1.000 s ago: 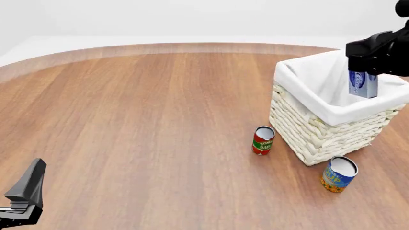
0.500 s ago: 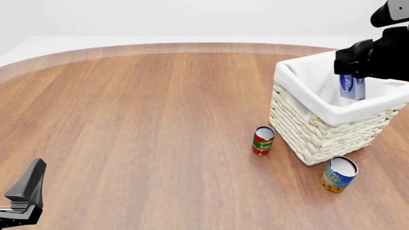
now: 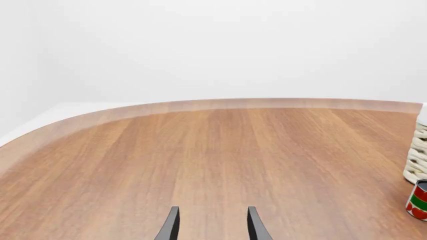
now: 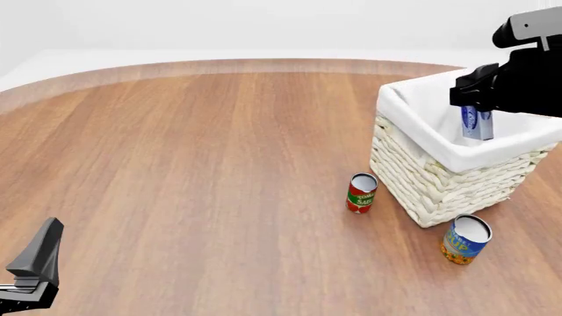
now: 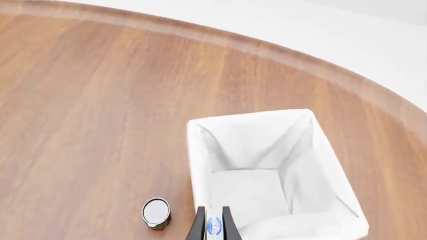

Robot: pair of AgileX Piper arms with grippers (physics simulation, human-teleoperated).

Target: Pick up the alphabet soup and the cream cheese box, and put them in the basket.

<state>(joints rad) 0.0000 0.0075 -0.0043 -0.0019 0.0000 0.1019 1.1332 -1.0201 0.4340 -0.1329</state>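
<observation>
The cream cheese box (image 4: 477,125), small and blue and white, hangs upright over the inside of the white wicker basket (image 4: 439,187), with my right gripper (image 4: 477,109) shut on it. In the right wrist view the cream cheese box (image 5: 215,226) sits between the dark fingers, above the basket's near rim (image 5: 194,150). The alphabet soup (image 4: 464,239), a blue and yellow can, stands on the table in front of the basket. My left gripper (image 3: 212,227) is open and holds nothing, low at the front left (image 4: 35,266).
A red and green tomato sauce can (image 4: 361,193) stands just left of the basket, also in the wrist views (image 5: 157,213) (image 3: 419,200). The basket's woven side (image 3: 418,160) shows in the left wrist view. The wooden table's curved far edge (image 4: 237,64) runs behind.
My right gripper has carried the cream cheese box leftward, from over the basket's right rim to over its interior. The left arm and both cans have stayed put.
</observation>
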